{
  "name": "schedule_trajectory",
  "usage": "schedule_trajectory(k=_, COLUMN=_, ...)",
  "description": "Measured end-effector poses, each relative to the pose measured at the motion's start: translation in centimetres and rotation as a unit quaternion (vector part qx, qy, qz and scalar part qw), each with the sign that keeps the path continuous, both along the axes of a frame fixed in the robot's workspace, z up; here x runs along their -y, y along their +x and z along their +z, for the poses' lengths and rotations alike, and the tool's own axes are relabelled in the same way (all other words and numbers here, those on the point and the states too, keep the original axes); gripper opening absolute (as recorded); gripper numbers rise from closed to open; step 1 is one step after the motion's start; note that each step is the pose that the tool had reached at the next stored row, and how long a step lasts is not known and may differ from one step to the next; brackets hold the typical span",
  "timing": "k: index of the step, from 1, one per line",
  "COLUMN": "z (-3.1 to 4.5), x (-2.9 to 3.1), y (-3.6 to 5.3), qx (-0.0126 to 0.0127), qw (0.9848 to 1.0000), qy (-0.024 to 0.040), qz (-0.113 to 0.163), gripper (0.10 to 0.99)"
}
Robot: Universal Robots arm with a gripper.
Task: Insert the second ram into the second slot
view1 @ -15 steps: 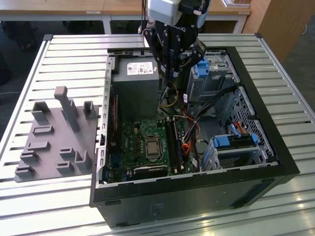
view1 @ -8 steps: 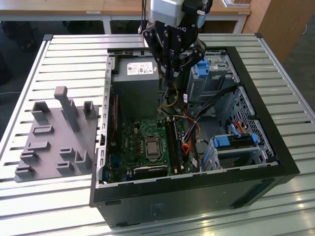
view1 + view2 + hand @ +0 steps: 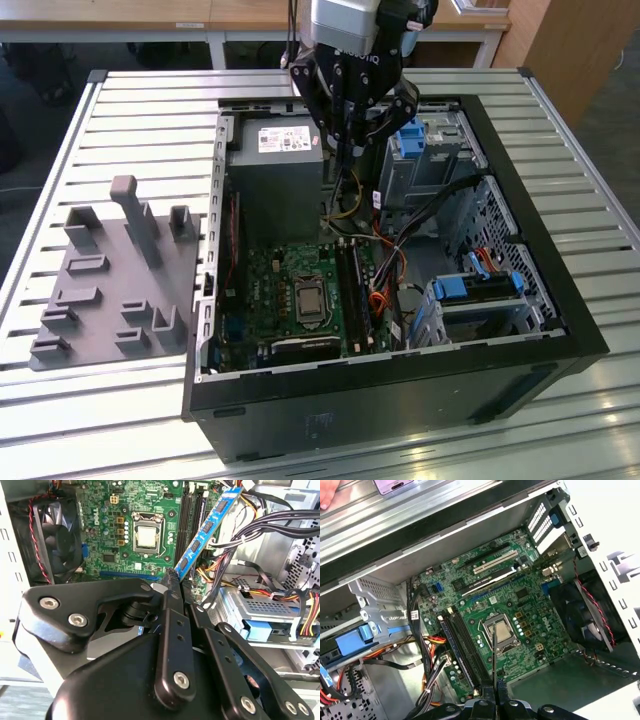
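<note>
Dark-blue, thin, long memory stick with small pale labels is being gripped around its middle by the black two-finger gripper, whose fingers are clamping its flat faces. We are seeing it in the upper centre of the exterior view, hanging over the open black computer case, raised clear of the green motherboard. It is not sitting in the long black memory slots. We are noting a grey moulded fixture lying at the exterior view's left on the slatted metal table.
</note>
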State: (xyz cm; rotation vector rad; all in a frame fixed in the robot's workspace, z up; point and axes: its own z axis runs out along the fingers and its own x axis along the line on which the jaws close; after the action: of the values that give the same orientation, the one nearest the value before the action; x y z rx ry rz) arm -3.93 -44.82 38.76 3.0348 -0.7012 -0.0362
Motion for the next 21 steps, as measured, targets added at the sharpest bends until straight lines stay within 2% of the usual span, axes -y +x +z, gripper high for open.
schedule_trajectory(k=21, z=-0.03, x=0.03, y=0.0, qx=0.0, qw=0.9988, qy=0.0, qz=0.049, gripper=0.137)
